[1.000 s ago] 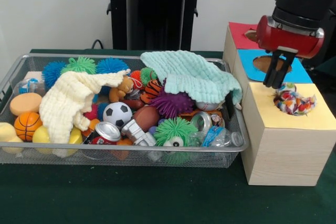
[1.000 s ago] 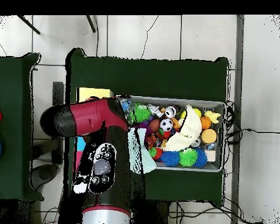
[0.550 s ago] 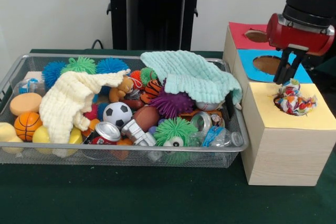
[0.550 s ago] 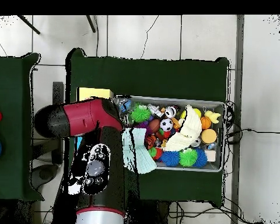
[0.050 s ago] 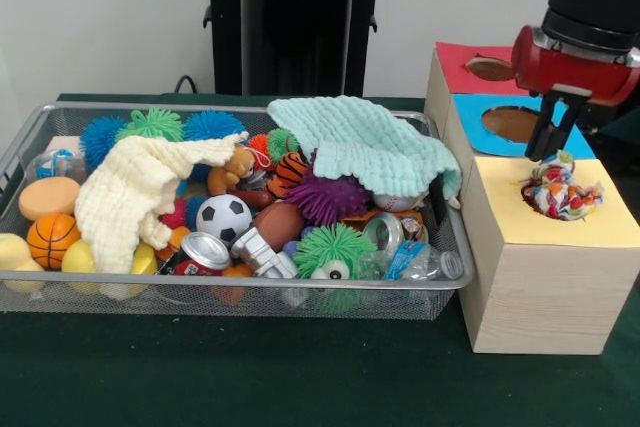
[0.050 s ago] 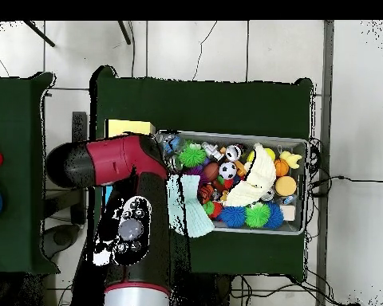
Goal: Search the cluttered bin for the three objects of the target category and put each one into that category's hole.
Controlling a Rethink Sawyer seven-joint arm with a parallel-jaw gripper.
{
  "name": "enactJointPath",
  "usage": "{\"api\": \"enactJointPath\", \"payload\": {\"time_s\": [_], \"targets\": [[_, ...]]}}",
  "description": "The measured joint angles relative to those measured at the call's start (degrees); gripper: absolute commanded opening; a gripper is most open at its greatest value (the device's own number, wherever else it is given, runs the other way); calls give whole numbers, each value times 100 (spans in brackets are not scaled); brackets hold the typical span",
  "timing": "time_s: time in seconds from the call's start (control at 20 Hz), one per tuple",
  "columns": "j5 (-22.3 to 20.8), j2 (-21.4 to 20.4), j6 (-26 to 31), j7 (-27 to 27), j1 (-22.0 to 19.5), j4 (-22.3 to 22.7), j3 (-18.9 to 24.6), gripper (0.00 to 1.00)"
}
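Rope toy point(image 5: 560, 193) sits lodged in the yellow hole of the wooden box point(image 5: 540, 287); my tool point(image 5: 551, 152) hangs just above, empty, fingers near together. Wire bin point(image 5: 40, 127) holds balls, cans, cloths.

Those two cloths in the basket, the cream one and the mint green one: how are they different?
The cream cloth lies at the wire basket's left part, bunched into a narrow heap over the balls. The mint green cloth lies at the right part, spread wider, and one corner hangs over the basket's right end. The cream cloth stays wholly inside. Both are knobbly woven fabric draped on top of the toys.
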Motion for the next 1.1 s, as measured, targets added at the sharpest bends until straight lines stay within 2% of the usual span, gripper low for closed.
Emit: {"api": "enactJointPath", "payload": {"time_s": [0.3,0.45,0.65,0.85,1.1], "targets": [[-6,338,-2,0,60,-249,-109,0],[-15,543,9,0,175,-576,-278,0],[-18,778,9,0,271,-757,-387,0],[-16,1031,-43,0,320,-841,-414,0],[-15,1061,-85,0,318,-845,-414,0]]}}
